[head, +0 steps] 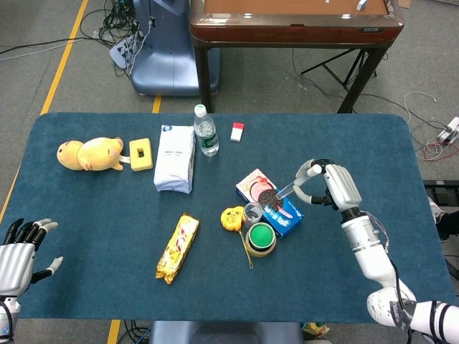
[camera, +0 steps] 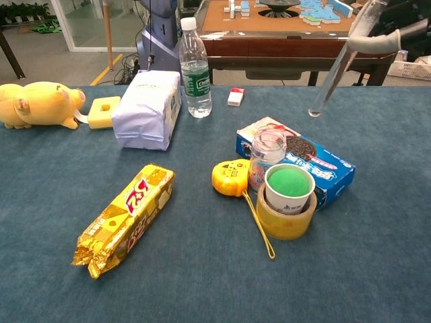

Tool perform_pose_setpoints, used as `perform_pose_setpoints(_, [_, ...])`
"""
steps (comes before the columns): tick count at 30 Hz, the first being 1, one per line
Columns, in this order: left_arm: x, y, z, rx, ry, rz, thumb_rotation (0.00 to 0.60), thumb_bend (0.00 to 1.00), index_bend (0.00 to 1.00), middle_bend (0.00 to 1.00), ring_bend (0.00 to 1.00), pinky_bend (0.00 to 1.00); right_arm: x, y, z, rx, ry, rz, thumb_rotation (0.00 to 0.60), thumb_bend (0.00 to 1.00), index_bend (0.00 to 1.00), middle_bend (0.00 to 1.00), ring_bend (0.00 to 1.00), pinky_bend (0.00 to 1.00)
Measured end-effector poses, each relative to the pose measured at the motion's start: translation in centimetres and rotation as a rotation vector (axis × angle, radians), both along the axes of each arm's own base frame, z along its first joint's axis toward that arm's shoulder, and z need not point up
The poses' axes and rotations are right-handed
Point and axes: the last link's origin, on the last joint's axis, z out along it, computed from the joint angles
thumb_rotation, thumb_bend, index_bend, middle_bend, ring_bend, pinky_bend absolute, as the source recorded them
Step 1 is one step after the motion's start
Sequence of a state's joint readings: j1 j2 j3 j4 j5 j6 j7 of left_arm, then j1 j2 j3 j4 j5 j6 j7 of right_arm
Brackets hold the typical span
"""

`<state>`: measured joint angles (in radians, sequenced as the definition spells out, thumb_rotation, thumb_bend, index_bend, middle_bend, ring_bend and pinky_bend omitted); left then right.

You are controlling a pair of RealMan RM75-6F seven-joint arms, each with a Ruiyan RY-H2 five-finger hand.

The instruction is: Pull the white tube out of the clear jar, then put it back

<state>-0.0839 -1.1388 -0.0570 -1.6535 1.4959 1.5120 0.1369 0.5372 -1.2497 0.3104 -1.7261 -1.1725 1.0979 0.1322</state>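
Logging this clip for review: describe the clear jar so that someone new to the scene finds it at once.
On the blue table, find the blue cookie box right of centre. The clear jar stands upright against its near-left side, between a yellow tape measure and a green-filled cup. It alone is see-through, with an open mouth.

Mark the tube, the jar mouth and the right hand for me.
white tube (camera: 333, 79), chest view, mid-shaft, lifted clear of the jar.
clear jar (camera: 268, 140), chest view, open rim.
right hand (head: 328, 185), head view, middle of the hand, gripping the tube.
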Motion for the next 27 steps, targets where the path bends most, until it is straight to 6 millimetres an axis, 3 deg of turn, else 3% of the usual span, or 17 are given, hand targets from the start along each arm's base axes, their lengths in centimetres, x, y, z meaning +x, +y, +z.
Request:
perform_pose_setpoints(8, [0.1,0.0,0.0,-0.001,0.000,-0.001,0.600,0.24,0.25,0.21,0.16,0.05,-2.3,-0.1,0.5,-0.120,0.294,-0.021,0.600,0.54,0.64,0.47,0.37,0.24])
perform_pose_setpoints(12, [0.1,0.0,0.0,0.000,-0.001,0.000,0.600,0.24,0.25,0.21,0.16,0.05,-2.5,0.1,0.2,-0.077,0.208,-0.059,0.600,0.54,0.64,0.47,0.37,0.26])
perform_pose_setpoints(20, [0.1,0.1,-0.1,-0.004,0.000,0.000,0.600,0.24,0.25,0.21,0.16,0.05,-3.3,0.6,0.1,0.041,-0.130,-0.155,0.600,0.54,0.64,0.47,0.37,0.27])
perform_pose_setpoints(27, [0.2,0.3,-0.3,-0.009,-0.002,-0.004,0.600,0.24,0.25,0.21,0.16,0.05,-4.7,0.7,0.5,-0.037,0.022,-0.128,0.600,0.54,0.64,0.47,0.37,0.27])
